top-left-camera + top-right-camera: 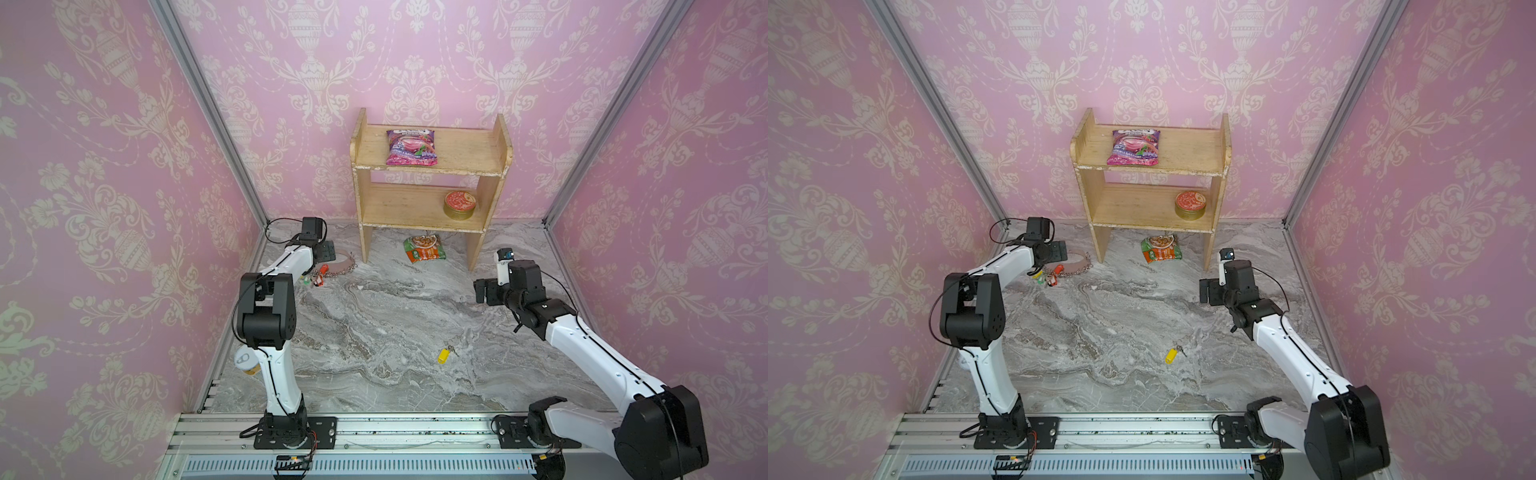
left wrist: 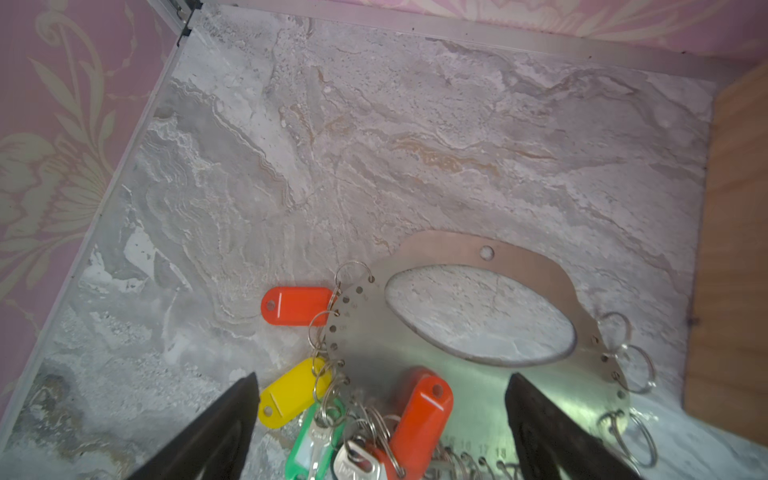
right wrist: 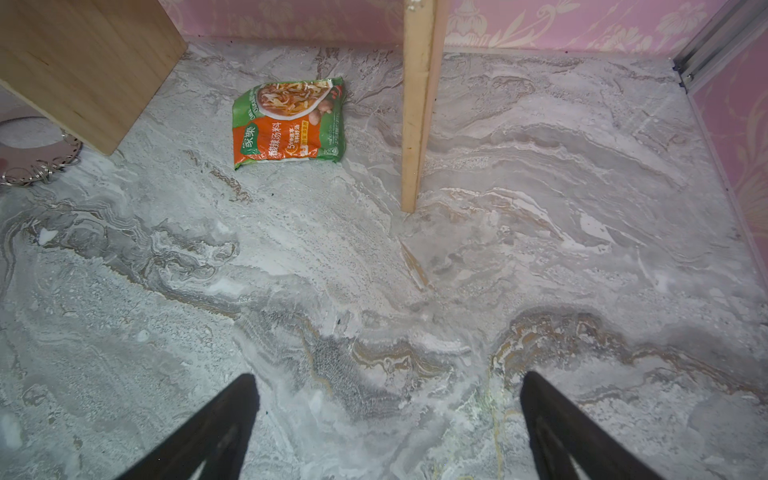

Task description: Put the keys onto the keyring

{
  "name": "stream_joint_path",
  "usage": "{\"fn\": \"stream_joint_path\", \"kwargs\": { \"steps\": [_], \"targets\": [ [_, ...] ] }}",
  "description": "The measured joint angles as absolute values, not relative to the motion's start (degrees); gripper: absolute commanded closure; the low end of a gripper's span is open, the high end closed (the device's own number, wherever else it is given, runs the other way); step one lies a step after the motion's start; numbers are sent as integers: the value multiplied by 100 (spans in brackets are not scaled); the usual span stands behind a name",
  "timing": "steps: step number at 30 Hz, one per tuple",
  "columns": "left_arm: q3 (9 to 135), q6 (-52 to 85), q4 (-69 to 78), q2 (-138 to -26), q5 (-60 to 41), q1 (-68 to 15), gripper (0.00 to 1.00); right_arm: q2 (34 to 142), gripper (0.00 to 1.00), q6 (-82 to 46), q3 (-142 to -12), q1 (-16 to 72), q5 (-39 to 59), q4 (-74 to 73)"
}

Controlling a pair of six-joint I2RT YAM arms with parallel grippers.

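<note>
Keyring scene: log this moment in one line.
left gripper open above keyring | right gripper open, empty | yellow key loose on table

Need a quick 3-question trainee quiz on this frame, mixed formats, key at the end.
1. True or false: the left tool hangs open over the keyring.
2. The lone key lying apart from the keyring has which tag colour? A green, B yellow, C orange-red.
3. Fill in: the round tin sits on the shelf's ___ board.
Key: 1 true; 2 B; 3 lower.
</note>
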State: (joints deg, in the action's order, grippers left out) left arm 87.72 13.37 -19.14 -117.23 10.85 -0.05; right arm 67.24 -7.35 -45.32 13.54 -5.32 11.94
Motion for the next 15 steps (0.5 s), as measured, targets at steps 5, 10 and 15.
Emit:
{"fn": "stream_joint_path", "kwargs": {
  "steps": [5, 10, 15],
  "targets": [
    [9909, 1653, -2801, -12543, 1085, 108, 6, 6726, 0, -781, -4591, 1406, -464, 1389],
    [10348, 1804, -3385, -12910, 1085, 132, 6, 6724, 0, -794, -4659, 1441, -429, 1507],
    [10379, 1911, -3865, -13023, 1079, 132, 6, 6716, 0, -838, -4731, 1468, -401, 1592]
  ]
}}
